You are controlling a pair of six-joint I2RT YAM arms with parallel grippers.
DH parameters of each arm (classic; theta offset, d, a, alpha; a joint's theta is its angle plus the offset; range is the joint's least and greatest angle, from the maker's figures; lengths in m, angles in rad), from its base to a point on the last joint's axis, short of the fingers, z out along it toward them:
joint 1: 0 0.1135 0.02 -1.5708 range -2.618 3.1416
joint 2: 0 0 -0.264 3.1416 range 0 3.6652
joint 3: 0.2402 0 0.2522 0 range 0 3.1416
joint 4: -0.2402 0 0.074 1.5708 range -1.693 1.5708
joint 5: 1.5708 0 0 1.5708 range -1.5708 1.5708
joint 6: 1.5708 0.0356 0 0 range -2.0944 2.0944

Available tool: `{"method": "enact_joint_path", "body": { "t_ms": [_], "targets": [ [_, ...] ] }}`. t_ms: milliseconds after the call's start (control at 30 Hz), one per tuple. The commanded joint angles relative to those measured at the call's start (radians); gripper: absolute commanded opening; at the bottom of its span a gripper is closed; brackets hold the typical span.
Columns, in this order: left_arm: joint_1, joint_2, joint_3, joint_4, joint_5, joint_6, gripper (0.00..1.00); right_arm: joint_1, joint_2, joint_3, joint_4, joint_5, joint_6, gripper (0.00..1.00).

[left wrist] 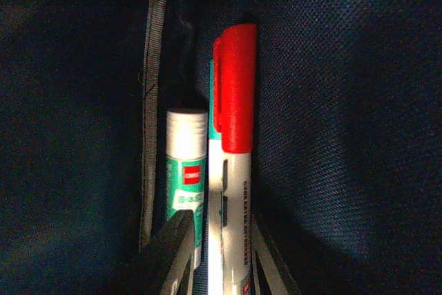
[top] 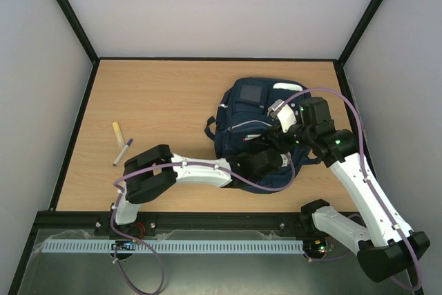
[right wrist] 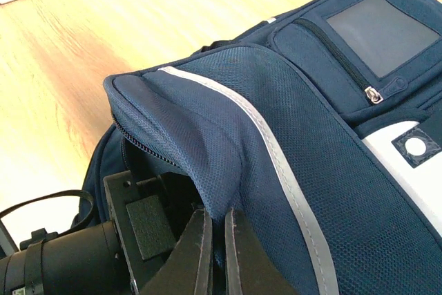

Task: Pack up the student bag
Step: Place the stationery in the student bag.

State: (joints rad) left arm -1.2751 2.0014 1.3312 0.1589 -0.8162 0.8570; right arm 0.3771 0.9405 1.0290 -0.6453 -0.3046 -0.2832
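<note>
Pale walls (top: 221, 5) are enclosing a light wooden desk (top: 166, 94) that is edged by a black frame (top: 72, 136). The student bag (top: 242, 112) is lying on the right half of the desk with its navy front facing up. Its window pocket and pale patch are pointing toward the far side, and a dark strap is looping out on its left.

The right hand (right wrist: 217, 222) is pinching a fold of the bag's navy mesh fabric, right beside a white reflective stripe. Its two fingers are sitting nearly together with the cloth between them. It is holding that flap up, so a zippered opening is gaping beneath it. In the right wrist view the black end of the left arm (right wrist: 62, 260) is poking into that opening, just beside the right fingers.

The left hand (left wrist: 219, 219) is sitting deep inside the bag, where dark blue fabric is filling the left wrist view. Its fingers are standing narrowly apart on either side of a white marker (left wrist: 235, 81), whose red cap is pointing away from the camera. I cannot tell whether the fingers are pressing the marker or only flanking it. A glue stick (left wrist: 186, 157) with a white cap and a green label is lying just left of the marker, its lower end hiding behind the left finger.

Well apart from the bag, on the left side of the desk, a pen (top: 123, 151) with a purple cap and a short yellowish stick (top: 117, 131) are lying close together.
</note>
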Motion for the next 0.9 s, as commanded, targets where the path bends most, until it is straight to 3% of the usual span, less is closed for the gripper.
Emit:
{"method": "enact_joint_path", "body": {
  "t_ms": [0,500,800,867],
  "targets": [
    [-0.003,-0.041,-0.013,0.082,-0.083,-0.035,0.26,0.005,-0.043,0.056,0.032,-0.078,0.015,0.01],
    [-0.151,-0.320,-0.204,-0.106,-0.110,-0.265,0.31,0.005,-0.006,0.066,0.070,-0.025,0.008,0.01],
    [-0.189,-0.557,-0.385,-0.330,-0.109,-0.608,0.32,0.005,-0.020,-0.056,0.136,-0.040,0.016,0.01],
    [-0.174,-0.615,-0.438,-0.363,-0.116,-0.703,0.39,0.005,-0.031,-0.097,0.160,-0.048,0.016,0.01]
  ]
}}
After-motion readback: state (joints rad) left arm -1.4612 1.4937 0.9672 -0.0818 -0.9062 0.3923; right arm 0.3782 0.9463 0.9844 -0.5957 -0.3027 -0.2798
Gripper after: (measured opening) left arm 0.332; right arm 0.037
